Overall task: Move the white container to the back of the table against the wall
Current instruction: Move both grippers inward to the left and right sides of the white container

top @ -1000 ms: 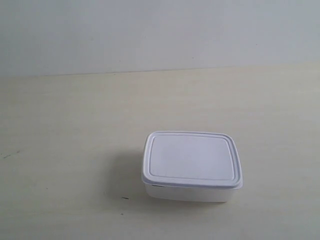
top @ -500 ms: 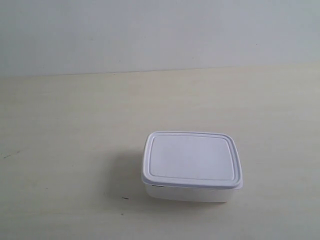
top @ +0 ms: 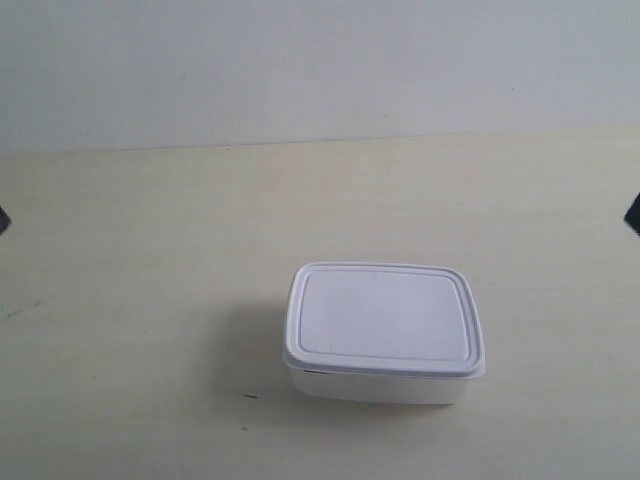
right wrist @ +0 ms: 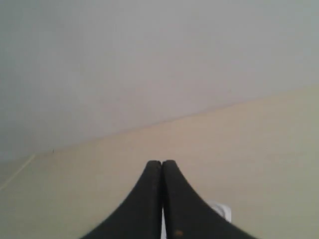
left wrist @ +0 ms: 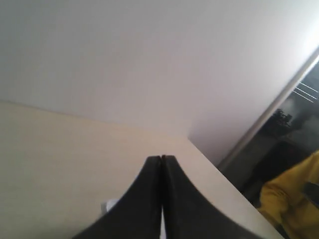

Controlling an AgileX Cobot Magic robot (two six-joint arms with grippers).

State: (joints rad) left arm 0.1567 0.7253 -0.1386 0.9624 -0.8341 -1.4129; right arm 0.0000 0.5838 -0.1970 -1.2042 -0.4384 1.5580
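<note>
The white container (top: 382,325) rests lid-on on the table (top: 150,250), near its front and well short of the wall (top: 300,60). A dark sliver of the arm at the exterior view's left (top: 3,218) and one of the arm at the exterior view's right (top: 633,213) show at the frame's edges, both far from the box. My left gripper (left wrist: 161,158) is shut on nothing, with a corner of the white container (left wrist: 108,205) peeking beside its fingers. My right gripper (right wrist: 162,163) is shut and empty too, and a bit of the white container (right wrist: 223,211) shows past it.
A small dark speck (top: 250,397) marks the table left of the box. In the left wrist view the table's side edge (left wrist: 224,179) drops off toward a dark room holding a yellow object (left wrist: 294,194), past the wall's end strip (left wrist: 269,112).
Dark slivers of both arms have come into the exterior view at its left and right edges. The white container has not moved.
</note>
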